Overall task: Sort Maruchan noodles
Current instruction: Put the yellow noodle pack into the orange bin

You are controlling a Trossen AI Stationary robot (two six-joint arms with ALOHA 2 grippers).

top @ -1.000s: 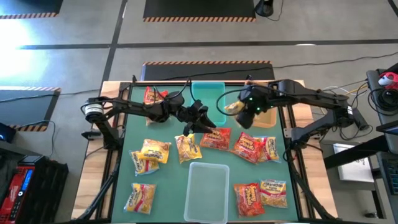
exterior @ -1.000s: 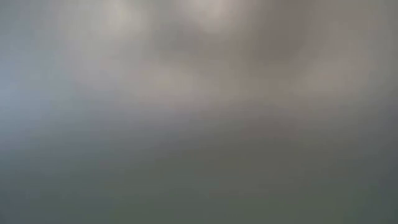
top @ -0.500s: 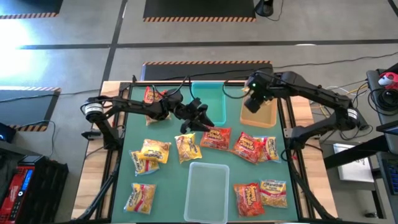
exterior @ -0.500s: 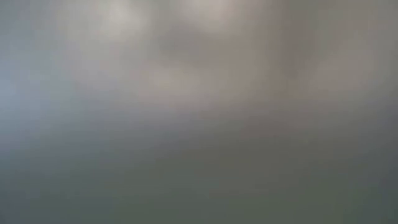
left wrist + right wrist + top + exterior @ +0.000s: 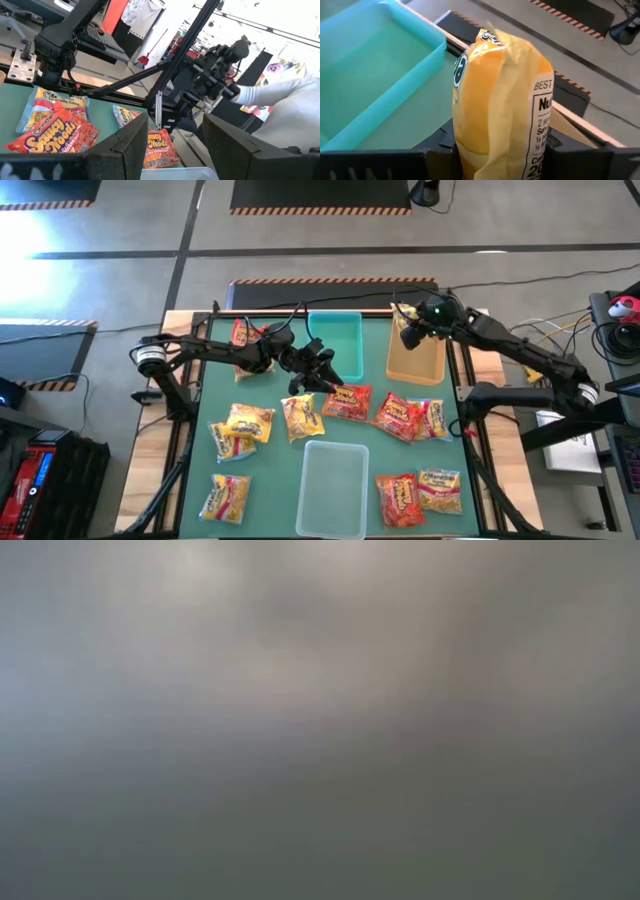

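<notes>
Several Maruchan noodle packets lie flat on the green mat, among them a red one (image 5: 348, 401), a yellow one (image 5: 300, 418) and a red one (image 5: 398, 416). My right gripper (image 5: 410, 335) is shut on a yellow-orange packet (image 5: 500, 95) above the far end of the tan bin (image 5: 420, 365). My left gripper (image 5: 322, 378) is open and empty, just left of the red packet near the teal bin (image 5: 340, 340). In the left wrist view its gap (image 5: 175, 137) looks over packets (image 5: 55, 137) on the mat. The low view shows only blur. My right gripper pinches the yellow-orange packet between its two fingers (image 5: 437, 150), one on each flat face, near one short end (image 5: 490, 145). The rest of the packet sticks out forward past the fingertips. It is lifted clear, above the tan bin.
A clear bin (image 5: 335, 480) sits at the near middle. More packets lie at the near left (image 5: 225, 496), left (image 5: 243, 423), near right (image 5: 420, 492) and far left (image 5: 246, 332). A person in white (image 5: 290, 115) is beyond the table's right side.
My right gripper has carried the yellow-orange packet from beside the teal bin toward the table's right and far edge, ending above the tan bin's far end. The left arm has kept still.
</notes>
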